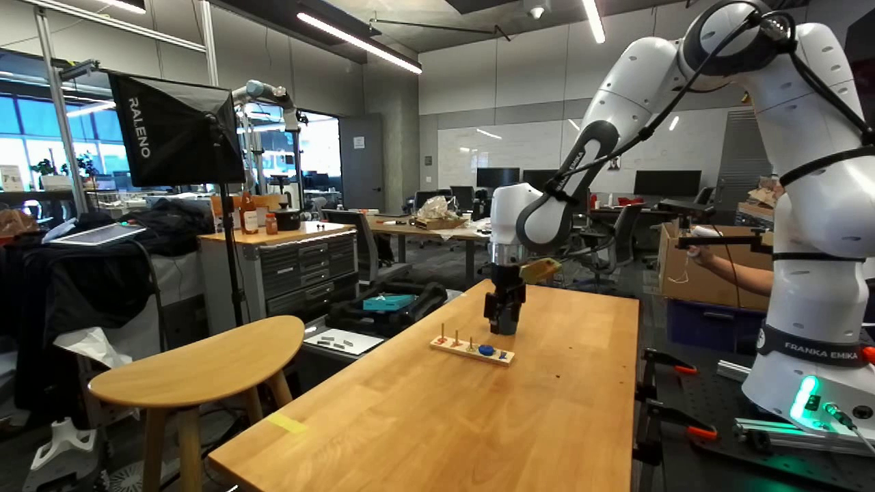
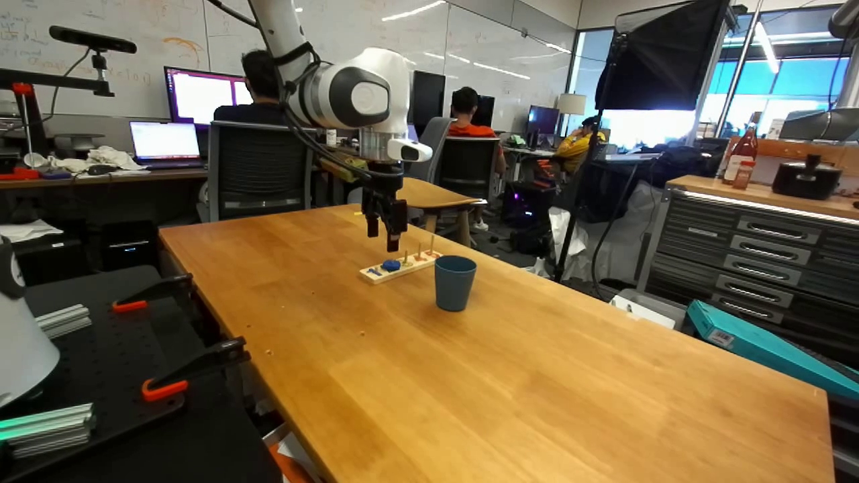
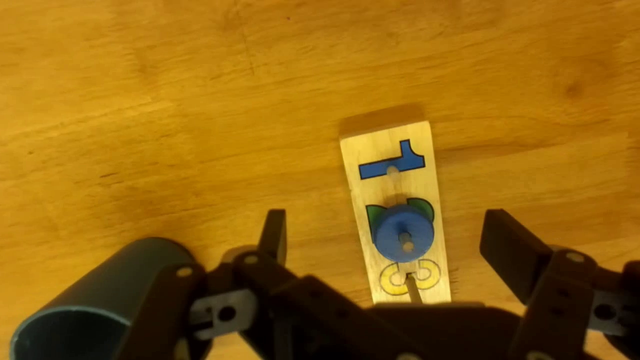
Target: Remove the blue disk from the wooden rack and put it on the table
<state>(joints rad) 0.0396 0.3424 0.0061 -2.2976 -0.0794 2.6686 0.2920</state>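
Observation:
The blue disk [image 3: 392,232] sits on a peg of the wooden rack [image 3: 372,144], over the painted 2. It also shows in both exterior views [image 1: 486,350] [image 2: 391,265]. The rack [image 2: 417,264] lies flat on the wooden table [image 2: 537,382], and its other pegs carry no disk. My gripper [image 3: 389,237] is open and empty, pointing down. In the wrist view its fingers stand wide on either side of the disk. In an exterior view the gripper [image 2: 383,238] hangs above the rack, apart from the disk. The gripper body hides the rack's end past the painted 3 in the wrist view.
A blue-grey cup [image 2: 454,285] stands upright on the table beside the rack, near the gripper's left finger in the wrist view [image 3: 110,287]. Clamps [image 2: 168,389] grip the table edge on the robot's side. A stool [image 1: 198,362] stands beside the table.

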